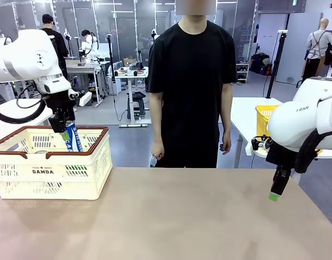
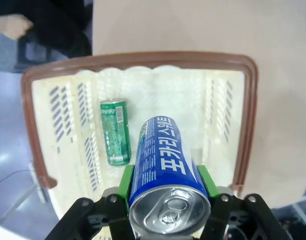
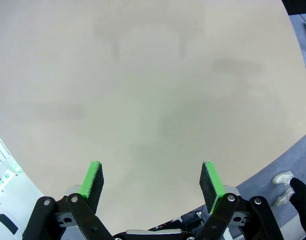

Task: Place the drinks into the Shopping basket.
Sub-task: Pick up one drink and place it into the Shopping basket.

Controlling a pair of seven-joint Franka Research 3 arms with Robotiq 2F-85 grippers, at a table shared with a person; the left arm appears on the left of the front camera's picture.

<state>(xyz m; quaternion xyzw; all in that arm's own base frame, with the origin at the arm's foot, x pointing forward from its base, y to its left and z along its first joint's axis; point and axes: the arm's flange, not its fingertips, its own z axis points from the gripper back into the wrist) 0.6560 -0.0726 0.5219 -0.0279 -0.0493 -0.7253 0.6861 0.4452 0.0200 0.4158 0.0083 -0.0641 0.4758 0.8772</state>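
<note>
You are holding the blue can (image 2: 165,165) in the left gripper (image 2: 164,192), its green pads clamping the can's sides near the top, and in the front view it is hanging over the basket (image 1: 52,172) with its lower end dipping inside the rim. Judging by its look, the can is stiff but thin-walled and smooth, so it is likely slippery and could dent under a hard squeeze; gripping across the round body, as you are doing, looks right. One green can (image 2: 115,131) is lying on its side on the basket floor, just beside the spot under your can, so be lowering clear of it. The right gripper (image 3: 152,182) is hovering over bare table (image 3: 153,90), jaws spread wide and holding nothing. The person (image 1: 192,86) is standing at the far side, well apart from the basket.
</note>
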